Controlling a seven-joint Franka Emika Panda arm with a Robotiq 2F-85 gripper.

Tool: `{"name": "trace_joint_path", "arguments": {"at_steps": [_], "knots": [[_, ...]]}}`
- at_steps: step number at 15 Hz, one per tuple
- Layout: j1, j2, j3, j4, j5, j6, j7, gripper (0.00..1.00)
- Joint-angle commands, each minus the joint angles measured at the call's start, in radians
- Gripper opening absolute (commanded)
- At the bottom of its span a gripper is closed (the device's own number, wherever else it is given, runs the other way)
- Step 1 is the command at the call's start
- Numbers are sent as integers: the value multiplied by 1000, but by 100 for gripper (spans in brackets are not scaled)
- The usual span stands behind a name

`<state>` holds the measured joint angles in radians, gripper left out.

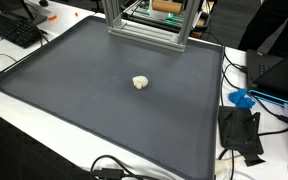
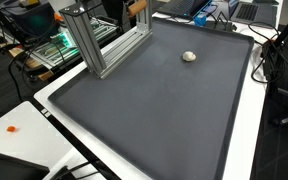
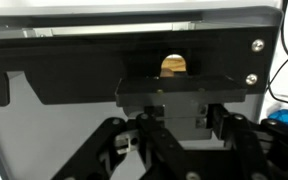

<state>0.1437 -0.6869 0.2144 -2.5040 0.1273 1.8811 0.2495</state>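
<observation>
Pale lump (image 1: pixel 140 82) on grey mat (image 1: pixel 74 110) — keyboard (image 1: pixel 14 30) (black) off its corner.

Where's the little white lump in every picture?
Exterior view: the little white lump lies near the middle of the dark mat.
Exterior view: it lies in the mat's upper right part.
Wrist view: not in it.
Shared landmark: the metal frame at the mat's edge, in both exterior views.
</observation>
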Motion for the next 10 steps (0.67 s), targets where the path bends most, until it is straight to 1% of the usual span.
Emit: {"name": "trace_joint_path", "arguments": {"at_steps": [1,6,10], "knots": [[-9,37,-18,86,-36,-29,-62,29],[3,147,-19,203,-72,31,-159,29],[13,281,-12,287,-95,129,-220,29]]}}
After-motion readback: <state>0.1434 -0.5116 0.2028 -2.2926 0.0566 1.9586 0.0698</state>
